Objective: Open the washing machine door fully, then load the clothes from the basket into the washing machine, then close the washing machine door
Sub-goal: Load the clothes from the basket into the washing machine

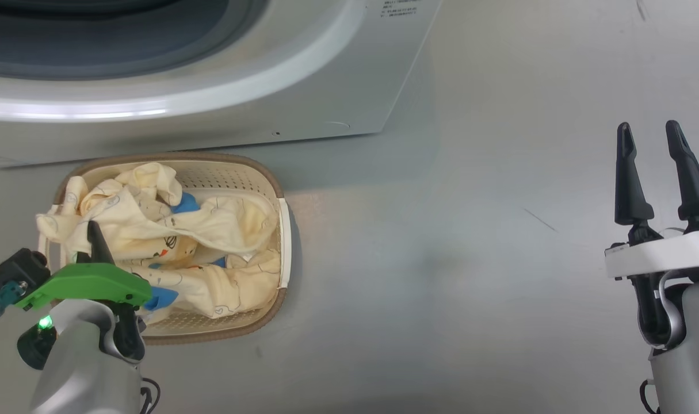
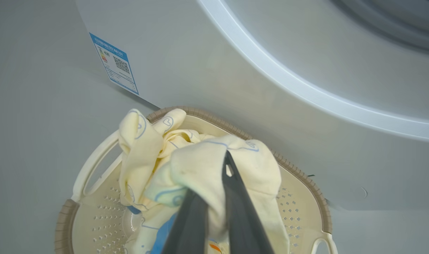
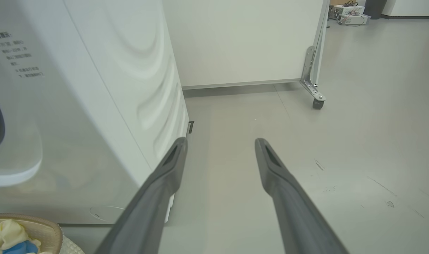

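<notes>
One washing machine (image 1: 326, 86), one basket (image 1: 228, 172), one blue label (image 2: 115, 63).

We see a smooth grey floor (image 3: 359, 123) marked with a few dark scuffs (image 3: 319, 164). A white partition panel (image 3: 242, 38) stands on it, carried by a metal bracket (image 3: 309, 68) with a small caster wheel (image 3: 317, 103) (touching the floor). Far behind, we make out pale boxes with cables (image 3: 348, 8) beside a dark container (image 3: 375, 7).
</notes>
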Robot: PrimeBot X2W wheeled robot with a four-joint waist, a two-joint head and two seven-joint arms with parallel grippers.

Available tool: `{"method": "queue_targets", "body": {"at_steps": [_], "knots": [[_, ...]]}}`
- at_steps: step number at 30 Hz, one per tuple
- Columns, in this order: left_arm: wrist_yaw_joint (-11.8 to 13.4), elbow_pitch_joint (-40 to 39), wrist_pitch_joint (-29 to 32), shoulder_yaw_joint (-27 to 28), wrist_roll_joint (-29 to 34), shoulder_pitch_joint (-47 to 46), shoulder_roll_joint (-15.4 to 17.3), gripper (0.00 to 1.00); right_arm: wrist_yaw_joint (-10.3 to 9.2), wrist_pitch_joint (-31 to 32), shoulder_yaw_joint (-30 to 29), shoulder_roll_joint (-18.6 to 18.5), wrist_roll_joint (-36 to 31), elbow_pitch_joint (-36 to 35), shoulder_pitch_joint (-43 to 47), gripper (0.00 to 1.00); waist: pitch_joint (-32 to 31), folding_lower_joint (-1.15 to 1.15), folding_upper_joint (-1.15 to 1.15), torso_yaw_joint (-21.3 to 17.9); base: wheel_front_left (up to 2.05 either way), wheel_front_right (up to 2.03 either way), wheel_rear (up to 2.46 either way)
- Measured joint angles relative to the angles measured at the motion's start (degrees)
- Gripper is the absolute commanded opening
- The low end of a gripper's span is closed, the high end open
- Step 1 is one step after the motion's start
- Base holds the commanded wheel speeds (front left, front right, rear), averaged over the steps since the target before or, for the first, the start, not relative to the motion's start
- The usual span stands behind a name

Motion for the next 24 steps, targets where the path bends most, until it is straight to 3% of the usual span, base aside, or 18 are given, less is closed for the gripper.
{"method": "queue_targets", "body": {"at_steps": [8,24], "knots": [[-0.5,-3.8,0.0,-0.9,-0.4,4.6,-0.2,0.0,0.0,0.0,-0.5,-0.6,-1.1,1.2,4.0,1.0,-6.7,0.0,0.0,1.7,0.0,0.0,0.0],[-1.0,-20.5,0.0,-0.1,1.0,18.3,-0.4,0.0,0.0,0.0,-0.5,1.4,-1.4,3.2,13.2,1.0,-21.0,0.0,0.0,3.7,0.0,0.0,0.0]]}}
